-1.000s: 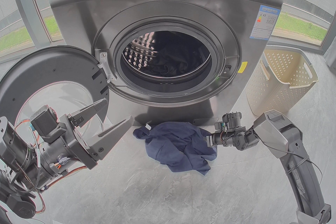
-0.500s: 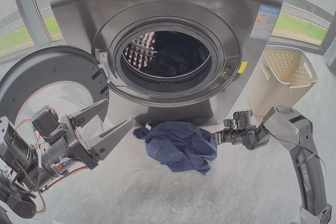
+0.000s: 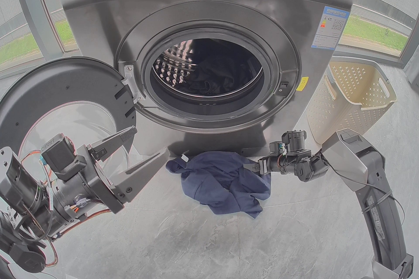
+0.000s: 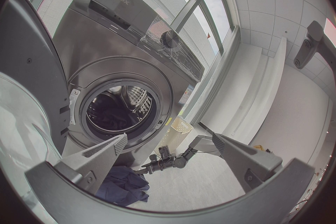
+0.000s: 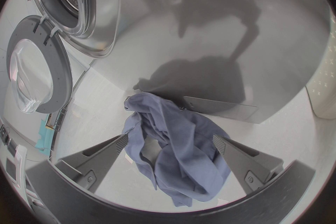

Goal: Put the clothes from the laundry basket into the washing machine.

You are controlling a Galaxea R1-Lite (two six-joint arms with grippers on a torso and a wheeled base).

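A crumpled dark blue garment lies on the floor just in front of the washing machine. The machine's round door is swung open to the left, and dark clothes lie inside the drum. My right gripper is low at the garment's right edge, open, with the cloth between and beneath its fingers. My left gripper is raised at the left, in front of the door, open and holding nothing. The cream laundry basket stands right of the machine.
Pale stone floor stretches in front of the garment. Windows and a grey frame stand behind the machine. The open door takes up the space on the left side. The basket sits close to the right arm's elbow.
The right gripper drew back to the right, then came left again and slightly higher, over the garment's right edge. The left arm barely shifted. The garment has not moved.
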